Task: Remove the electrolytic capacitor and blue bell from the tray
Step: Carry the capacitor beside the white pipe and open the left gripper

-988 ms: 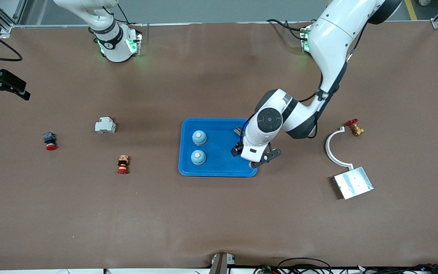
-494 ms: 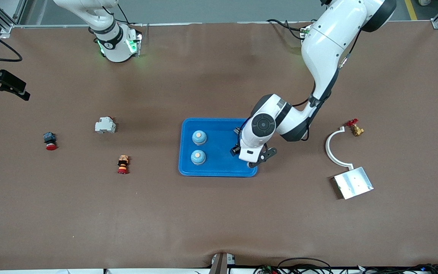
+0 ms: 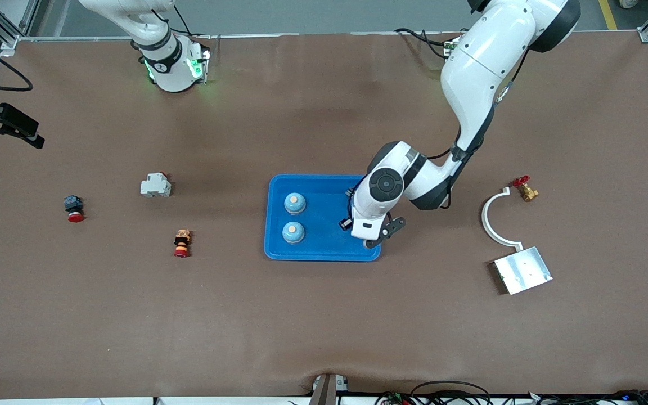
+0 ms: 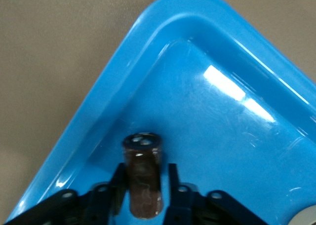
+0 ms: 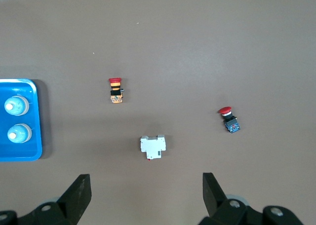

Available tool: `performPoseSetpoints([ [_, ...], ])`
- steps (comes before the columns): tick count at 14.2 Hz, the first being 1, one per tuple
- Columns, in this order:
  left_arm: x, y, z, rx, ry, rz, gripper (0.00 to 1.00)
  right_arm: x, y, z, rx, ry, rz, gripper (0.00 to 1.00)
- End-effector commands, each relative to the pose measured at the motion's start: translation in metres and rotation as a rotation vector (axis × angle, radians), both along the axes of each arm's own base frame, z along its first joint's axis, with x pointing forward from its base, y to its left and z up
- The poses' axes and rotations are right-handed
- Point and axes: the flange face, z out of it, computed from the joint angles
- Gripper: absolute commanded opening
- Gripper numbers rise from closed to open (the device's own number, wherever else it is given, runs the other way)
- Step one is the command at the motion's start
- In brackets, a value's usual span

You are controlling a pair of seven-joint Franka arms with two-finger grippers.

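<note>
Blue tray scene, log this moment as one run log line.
left gripper: closing on capacitor, over blue tray | two bells in tray | right gripper: open, waiting

A tray [image 3: 324, 253] lies near the middle of the table [image 3: 324, 326]. In it two bells stand side by side toward the right arm's end: one bell [image 3: 295, 203] farther from the front camera, the other bell [image 3: 293, 232] nearer. A capacitor [image 4: 143, 178] is in the tray's corner toward the left arm's end. Toward the right arm's end of the table lie a stacked push button [image 3: 181, 243], a breaker [image 3: 156, 185] farther from the camera, and a mushroom button [image 3: 73, 208] nearest the table's end. Toward the left arm's end lie a curved bracket [image 3: 490, 222], a small valve [image 3: 525, 189] just beside its upper tip, and a metal plate [image 3: 522, 270] nearer to the camera.
</note>
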Motion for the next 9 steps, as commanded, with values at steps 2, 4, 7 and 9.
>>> performPoseSetpoints([
  [2, 0.006, -0.005, 0.018, 0.0, -0.04, 0.023, 0.0, -0.003, 0.002, 0.003, 0.002, -0.006, -0.001, 1.0],
  [4, 0.016, 0.004, 0.043, -0.004, -0.068, 0.033, 0.0, -0.003, 0.002, 0.0, 0.002, 0.0, -0.001, 1.0],
  [7, 0.043, 0.048, 0.113, 0.019, -0.102, 0.022, 0.0, -0.005, 0.002, -0.001, 0.003, 0.011, -0.004, 1.0],
  [9, 0.059, 0.097, 0.146, 0.056, -0.081, -0.04, 0.0, -0.005, 0.003, -0.003, 0.003, 0.017, -0.01, 1.0],
])
